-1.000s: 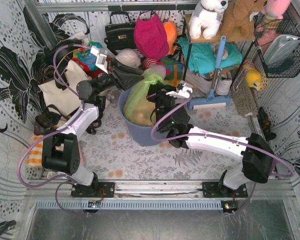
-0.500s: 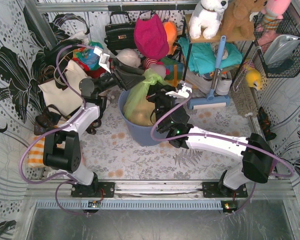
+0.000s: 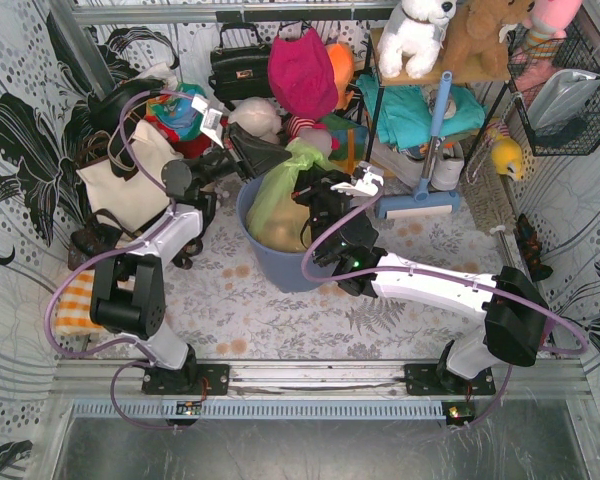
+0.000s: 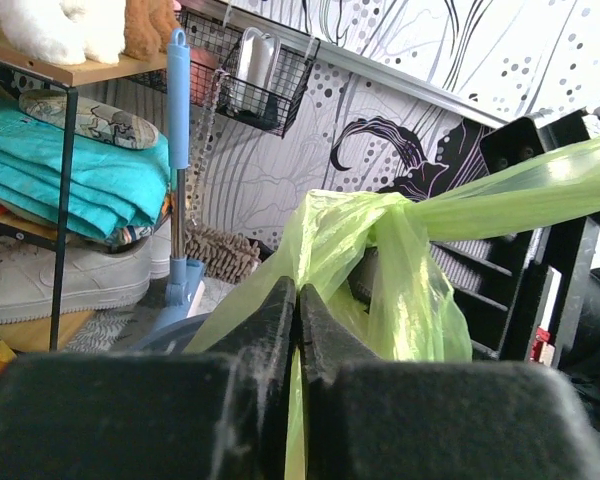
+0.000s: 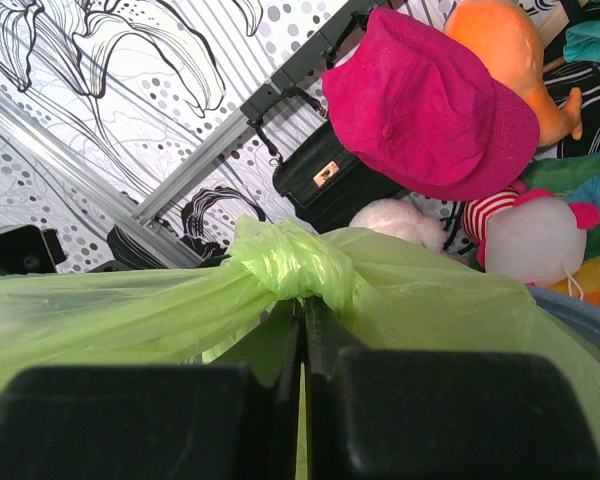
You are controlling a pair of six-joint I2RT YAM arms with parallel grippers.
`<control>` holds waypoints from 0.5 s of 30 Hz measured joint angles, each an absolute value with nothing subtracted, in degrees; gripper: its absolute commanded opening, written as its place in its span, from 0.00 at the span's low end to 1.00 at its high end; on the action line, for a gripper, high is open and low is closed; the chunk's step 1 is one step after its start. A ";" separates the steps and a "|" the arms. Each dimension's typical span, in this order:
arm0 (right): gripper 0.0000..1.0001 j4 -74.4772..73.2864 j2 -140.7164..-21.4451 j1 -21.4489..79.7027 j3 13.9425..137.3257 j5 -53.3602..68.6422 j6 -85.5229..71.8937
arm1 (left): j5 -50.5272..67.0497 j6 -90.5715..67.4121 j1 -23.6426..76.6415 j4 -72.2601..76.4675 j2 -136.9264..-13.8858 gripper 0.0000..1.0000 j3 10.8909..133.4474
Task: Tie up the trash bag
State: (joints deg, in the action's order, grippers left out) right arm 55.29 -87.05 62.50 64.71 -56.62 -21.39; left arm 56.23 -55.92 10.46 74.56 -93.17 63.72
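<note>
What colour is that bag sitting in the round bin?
Translucent light green. The trash bag shows best in the right wrist view.

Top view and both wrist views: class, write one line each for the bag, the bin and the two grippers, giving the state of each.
trash bag: in the bin, top gathered into what looks like a knot, tails pulled out to the sides
bin: upright, holding the bag
left gripper: shut on the trash bag
right gripper: shut on the trash bag

Translucent light-green trash bag (image 3: 275, 195), blue-grey bin (image 3: 280, 272), magenta hat (image 5: 430, 105), black handbag (image 5: 325, 180), grey floral-patterned table (image 3: 280, 312).
</note>
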 measured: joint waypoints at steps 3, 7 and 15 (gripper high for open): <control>0.00 55.31 -87.05 62.50 64.71 -56.62 -21.39 | 56.45 -55.90 10.46 74.50 -92.16 0.10 63.18; 0.00 55.96 -87.09 62.50 64.71 -56.14 -21.12 | 56.64 -55.24 10.46 73.17 -89.34 0.10 60.99; 0.00 63.26 -89.19 62.50 64.69 -51.31 -16.78 | 56.60 -49.10 10.48 63.86 -80.73 0.10 55.72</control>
